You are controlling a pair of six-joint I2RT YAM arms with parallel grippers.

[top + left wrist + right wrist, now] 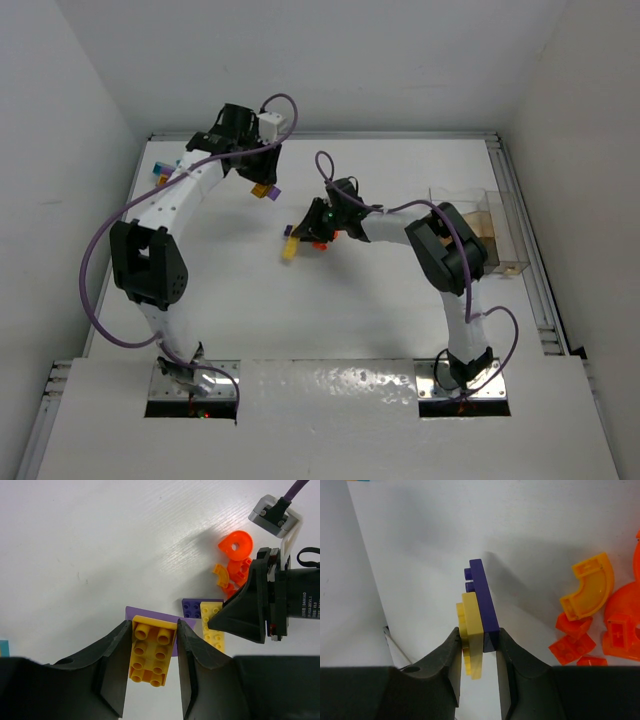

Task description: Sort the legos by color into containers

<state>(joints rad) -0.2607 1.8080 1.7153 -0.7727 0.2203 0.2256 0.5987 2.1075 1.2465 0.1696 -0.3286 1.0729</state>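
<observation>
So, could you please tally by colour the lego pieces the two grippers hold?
Yellow: 2, orange-yellow brick in the left gripper, pale yellow brick in the right gripper
Purple: 2, light purple plate behind the first, dark purple plate against the second
Total: 4

The left fingers (114, 665) are matte black. The studded brick (151, 652) between them is deep yellow, backed by a lilac plate (145, 612). The right fingers (449, 662) are black too. They flank a dark purple plate (484, 597) and, flat against it, a pale yellow brick (472, 630). Right of the dark purple plate lie an amber curved piece (589, 585) and bright red-orange bricks (572, 647). The bench (100, 540) is white with a fine diagonal grain. A teal sliver (3, 647) shows too. The arms (175, 195) are white with black joints, the cable (296, 489) is purple, and the containers (497, 225) are clear with a brownish bottom.
</observation>
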